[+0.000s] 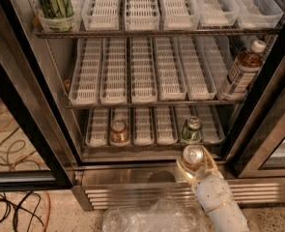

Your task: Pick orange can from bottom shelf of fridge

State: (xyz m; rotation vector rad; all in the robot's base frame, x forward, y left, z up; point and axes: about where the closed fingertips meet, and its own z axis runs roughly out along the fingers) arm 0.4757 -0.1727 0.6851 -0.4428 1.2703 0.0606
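Observation:
My gripper [194,163] is shut on the orange can [192,154], whose silver top faces up. It holds the can just outside the fridge [52,95], in front of the right end of the bottom shelf [143,125] and above the steel base grille. A green can [192,128] with a silver top stands in a white tray lane right behind the held can. My cream-coloured wrist reaches down to the lower right.
A brown-copper can [118,129] stands in a left lane of the bottom shelf. A brown bottle [242,71] stands at the right of the middle shelf. A tub of greens [55,6] sits top left. Crumpled clear plastic [151,216] and cables [7,144] lie on the floor.

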